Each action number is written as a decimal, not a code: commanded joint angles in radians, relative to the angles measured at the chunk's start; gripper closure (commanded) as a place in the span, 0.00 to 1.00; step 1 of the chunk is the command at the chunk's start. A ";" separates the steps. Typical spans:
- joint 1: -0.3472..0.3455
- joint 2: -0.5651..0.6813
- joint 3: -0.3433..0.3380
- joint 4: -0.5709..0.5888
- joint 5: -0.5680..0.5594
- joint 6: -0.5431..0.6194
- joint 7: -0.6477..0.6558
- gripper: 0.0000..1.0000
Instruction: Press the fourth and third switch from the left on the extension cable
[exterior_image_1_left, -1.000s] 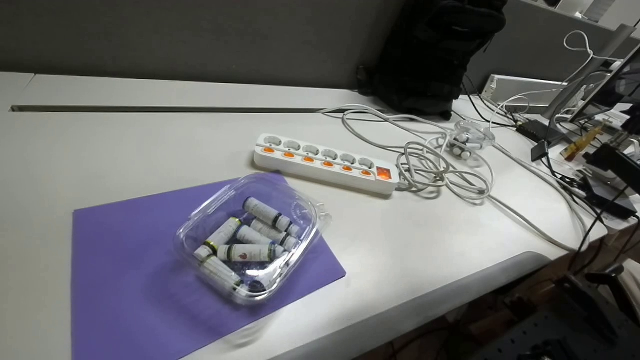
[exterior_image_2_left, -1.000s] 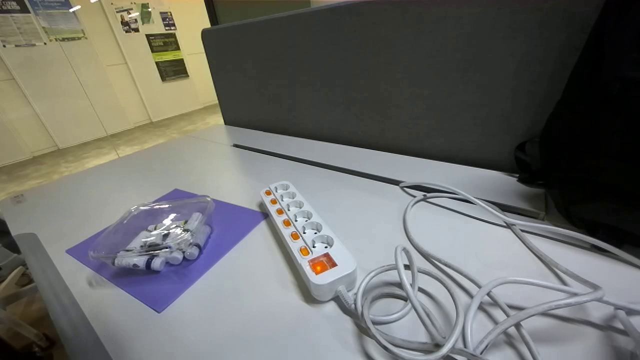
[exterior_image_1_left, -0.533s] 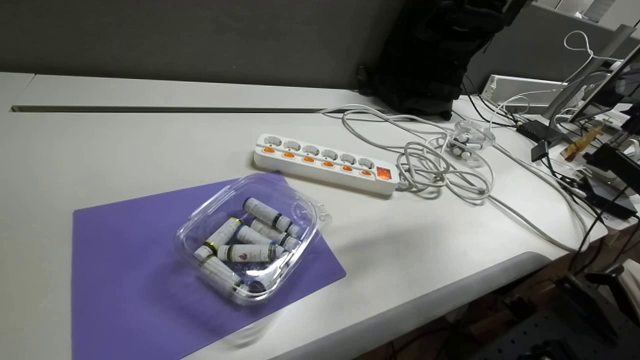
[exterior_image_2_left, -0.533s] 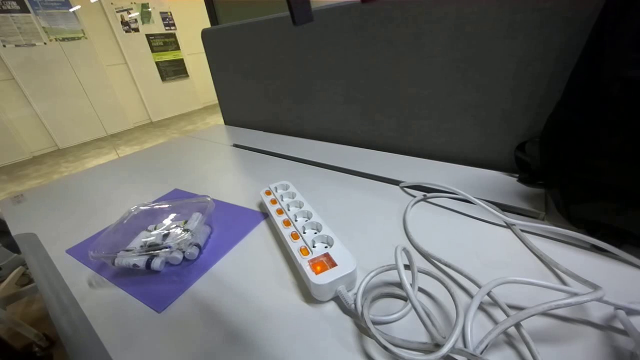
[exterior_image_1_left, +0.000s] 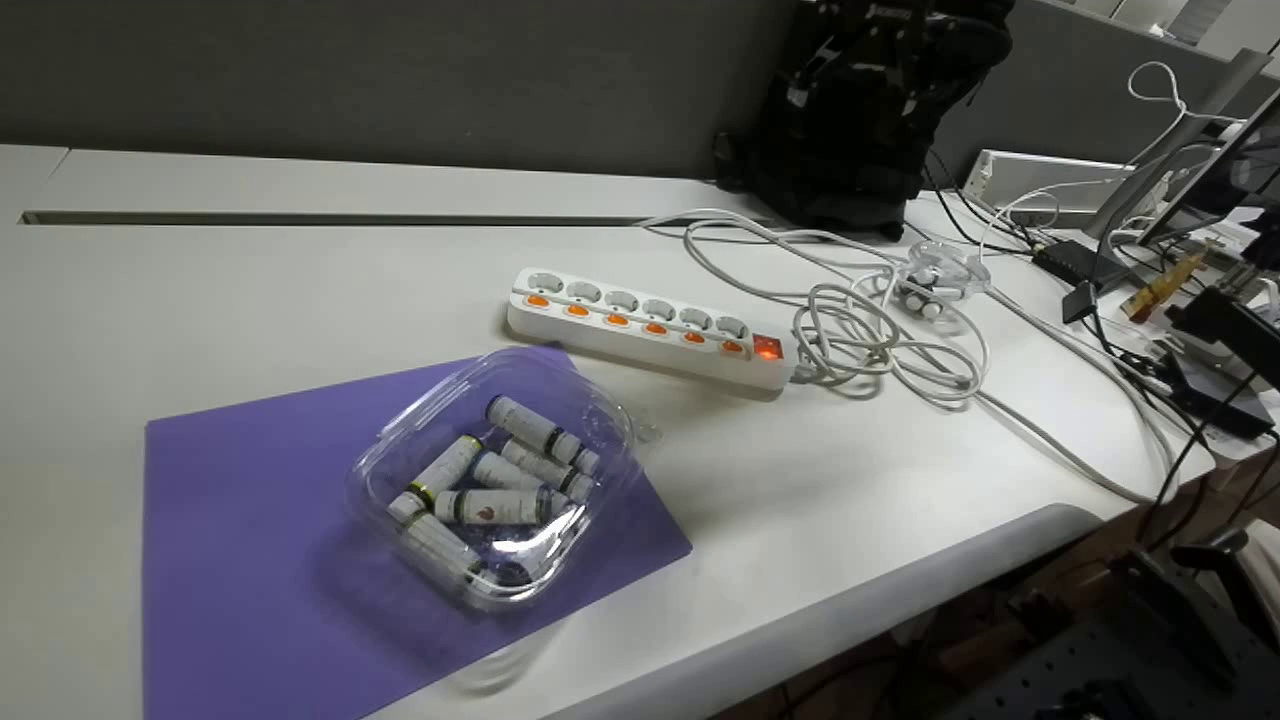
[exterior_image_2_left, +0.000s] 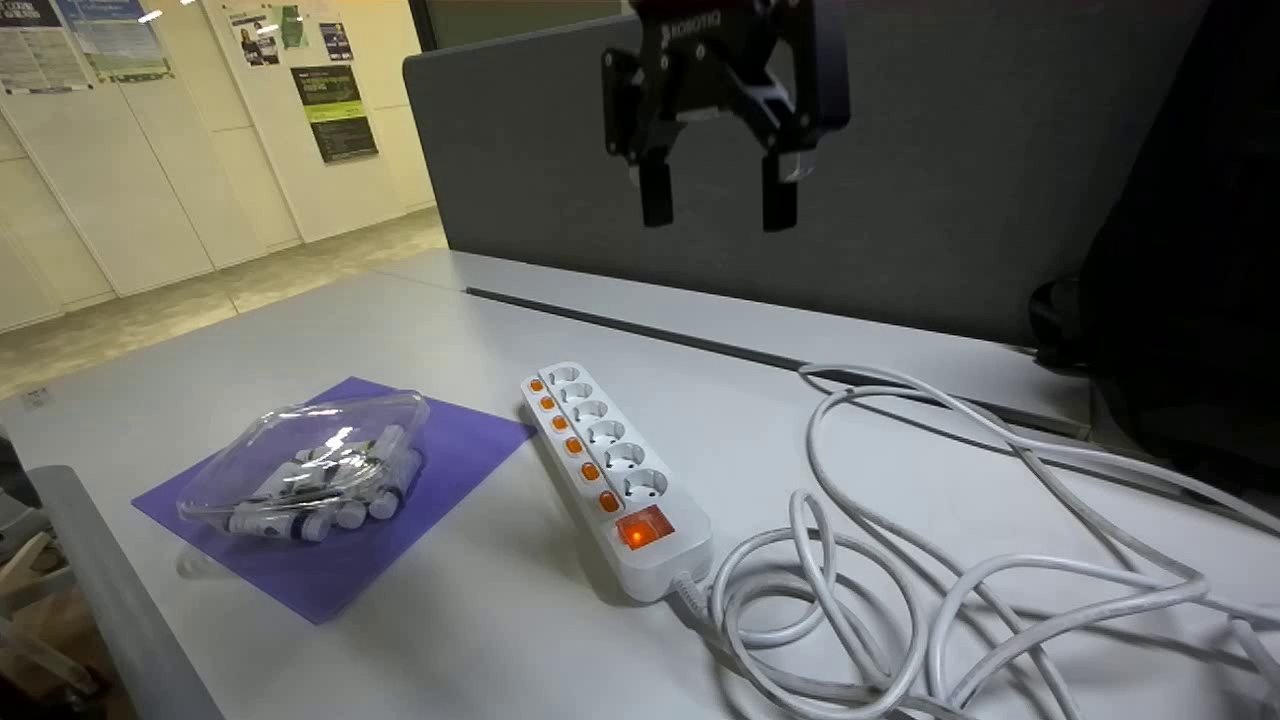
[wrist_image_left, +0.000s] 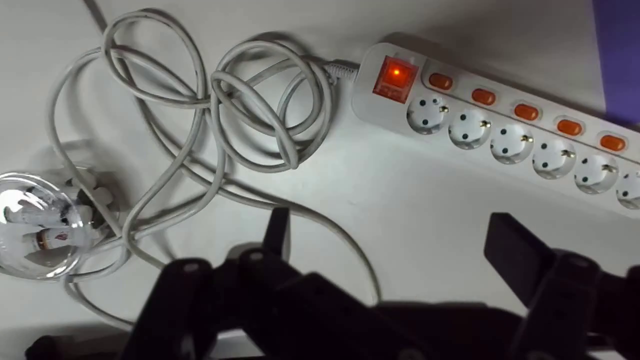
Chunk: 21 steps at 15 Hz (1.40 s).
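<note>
The white extension cable's socket strip (exterior_image_1_left: 640, 347) lies on the table with a row of orange switches. The third switch (exterior_image_1_left: 617, 319) and fourth switch (exterior_image_1_left: 655, 328) from the left are uncovered. They also show in an exterior view (exterior_image_2_left: 559, 423) (exterior_image_2_left: 573, 446). In the wrist view, the strip (wrist_image_left: 502, 113) is at the upper right, its far end cut off. My gripper (exterior_image_2_left: 718, 205) is open and empty, pointing down, in the air well above the table. In the wrist view, its fingers (wrist_image_left: 387, 240) are wide apart with table and grey cord between them.
A lit red main switch (exterior_image_1_left: 767, 347) is at the strip's cord end. Tangled grey cord (exterior_image_1_left: 850, 330) lies beside it. A clear box of small bottles (exterior_image_1_left: 490, 500) stands on a purple sheet (exterior_image_1_left: 240, 540). A black backpack (exterior_image_1_left: 830, 190) and a dark partition (exterior_image_1_left: 400, 80) are behind.
My gripper has come down into an exterior view from the top edge, where only a dark tip showed half a second ago. The strip and box have not moved.
</note>
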<state>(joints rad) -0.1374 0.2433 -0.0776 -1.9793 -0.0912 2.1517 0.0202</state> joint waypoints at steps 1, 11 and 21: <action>0.071 0.131 -0.001 0.107 -0.084 -0.059 0.045 0.00; 0.110 0.179 0.040 0.086 -0.008 -0.107 -0.023 0.00; 0.173 0.154 0.014 -0.037 -0.146 0.144 0.119 0.00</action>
<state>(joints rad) -0.0107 0.4231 -0.0414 -1.9310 -0.1681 2.1673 0.0384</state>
